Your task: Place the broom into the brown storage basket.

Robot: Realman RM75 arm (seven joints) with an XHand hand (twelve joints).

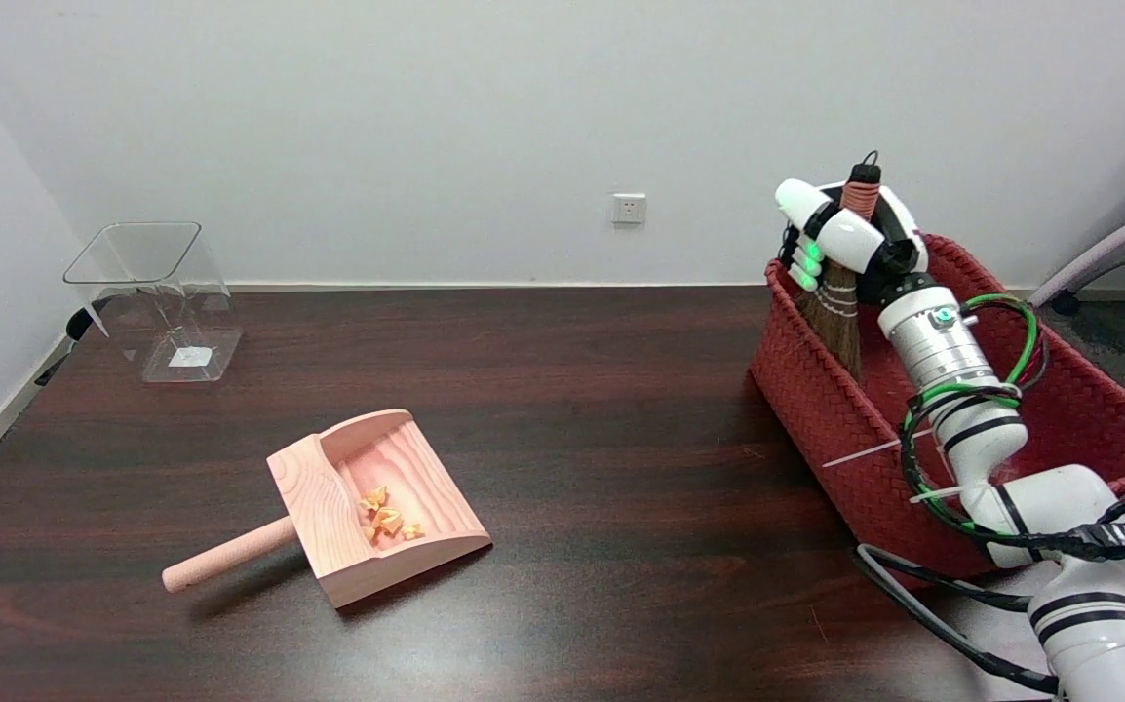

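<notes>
My right hand [840,239] grips a small straw broom [840,312] by its reddish wrapped handle, over the far left corner of the woven red-brown storage basket [816,409]. The broom stands nearly upright, handle up. Its brown bristles hang down inside the basket, near the left wall. Whether the bristle tips touch the basket floor is hidden by the wall. My white arm [962,390] reaches across the basket from the lower right and covers part of its inside.
A pink wooden dustpan [377,502] with orange scraps lies on the dark wooden table [572,439] at centre left. A clear plastic bin [158,297] stands at the far left corner. Cables trail beside the basket's near side.
</notes>
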